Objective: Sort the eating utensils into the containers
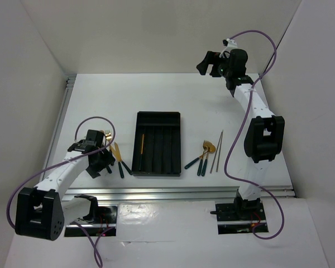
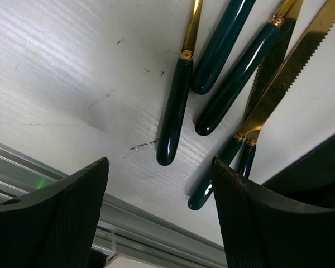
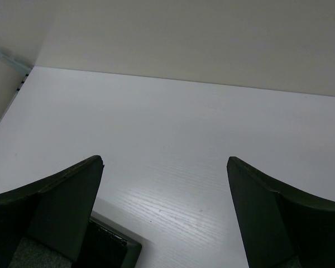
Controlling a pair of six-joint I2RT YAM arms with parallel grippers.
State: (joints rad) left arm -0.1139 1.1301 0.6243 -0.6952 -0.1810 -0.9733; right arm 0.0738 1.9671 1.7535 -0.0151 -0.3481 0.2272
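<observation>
Working across the white table top [image 1: 100, 100], you have the black rectangular plastic tray [image 1: 176, 120] lying at its middle, its long lengthwise compartments almost all bare; one thin gold utensil [image 1: 142, 143], likely a knife, lies in the compartment by the left wall. The sort is, by my reading, barely begun. Your right gripper [image 3: 164, 167] hangs high over the far right of the table with its jaws wide apart and holding nothing, well away from any utensil. Your left gripper [image 2: 159, 184] is low over the cluster of gold-headed, dark teal-handled utensils [image 1: 118, 159] just left of the tray; its jaws stand apart with nothing between them, so the step in hand looks like the approach to a pick. A second group of teal-handled forks and spoons [image 1: 201, 156] waits right of the tray, with two thin grey-brown chopsticks [image 1: 216, 152] just beside it. From the left wrist, the nearest single piece is a slim teal handle with a gold neck [image 2: 173, 111], its rounded end lying just ahead of the finger gap; a serrated gold knife blade [image 2: 285, 78] crosses its neighbours further right. Next you need to centre on that one handle, descend, and close without catching the pieces beside it.
</observation>
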